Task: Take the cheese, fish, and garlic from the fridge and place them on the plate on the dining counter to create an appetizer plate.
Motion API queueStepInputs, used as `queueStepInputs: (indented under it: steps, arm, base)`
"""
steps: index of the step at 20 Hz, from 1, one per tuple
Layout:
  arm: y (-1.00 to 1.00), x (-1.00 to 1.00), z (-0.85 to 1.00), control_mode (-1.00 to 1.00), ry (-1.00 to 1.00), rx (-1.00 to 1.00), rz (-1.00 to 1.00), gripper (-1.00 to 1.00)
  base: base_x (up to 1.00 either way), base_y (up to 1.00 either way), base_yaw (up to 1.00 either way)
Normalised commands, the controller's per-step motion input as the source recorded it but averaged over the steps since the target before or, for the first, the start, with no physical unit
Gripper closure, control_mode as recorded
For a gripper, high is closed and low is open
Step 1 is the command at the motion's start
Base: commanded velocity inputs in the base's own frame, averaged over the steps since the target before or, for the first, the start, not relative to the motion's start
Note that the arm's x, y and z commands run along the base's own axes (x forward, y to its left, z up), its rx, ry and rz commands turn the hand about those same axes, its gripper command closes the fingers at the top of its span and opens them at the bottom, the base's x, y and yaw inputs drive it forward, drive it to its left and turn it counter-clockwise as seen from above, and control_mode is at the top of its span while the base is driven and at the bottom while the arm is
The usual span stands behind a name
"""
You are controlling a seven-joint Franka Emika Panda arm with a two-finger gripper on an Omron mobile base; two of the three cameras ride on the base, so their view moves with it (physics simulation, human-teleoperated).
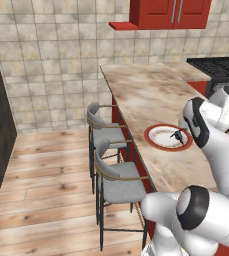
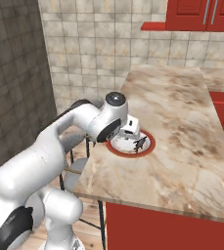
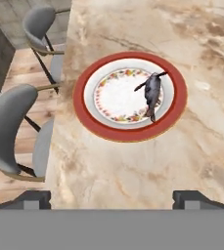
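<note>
One of three is done — the fish (image 3: 152, 93) lies on the plate (image 3: 129, 132) (desk otherwise bare); cheese and garlic remain, and the pincer (image 3: 111, 197) gapes wide, empty.

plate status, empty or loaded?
Loaded, partly: the plate holds one dark fish on its white centre; no cheese or garlic on it.

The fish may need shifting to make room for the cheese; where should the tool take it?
Across the fish's thick middle, coming straight down from above: it lies flat on the plate, long and narrow, so fingers straddle its short width.
</note>
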Motion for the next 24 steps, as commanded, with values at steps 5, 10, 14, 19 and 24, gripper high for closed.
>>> queueStepInputs:
  steps: [5, 10, 14, 19, 24]
  arm:
    - [0.76, -0.52, 1.0, -1.0, 0.31, -0.06, 0.06, -1.0]
    - [0.54, -0.43, 0.86, -1.0, 0.17, -0.03, 0.07, -1.0]
    - [0.18, -0.42, 0.29, -1.0, 0.09, 0.0, 0.05, -1.0]
    - [0.01, -0.38, -0.01, -1.0, 0.02, 0.0, 0.0, -1.0]
    - [0.0, -0.23, -0.1, -1.0, 0.0, 0.0, 0.0, -1.0]
  base:
    - [0.0, 0.0, 0.0]
    - [0.0, 0.0, 0.0]
    - [0.0, 0.0, 0.0]
    - [0.0, 0.0, 0.0]
    - [0.0, 0.0, 0.0]
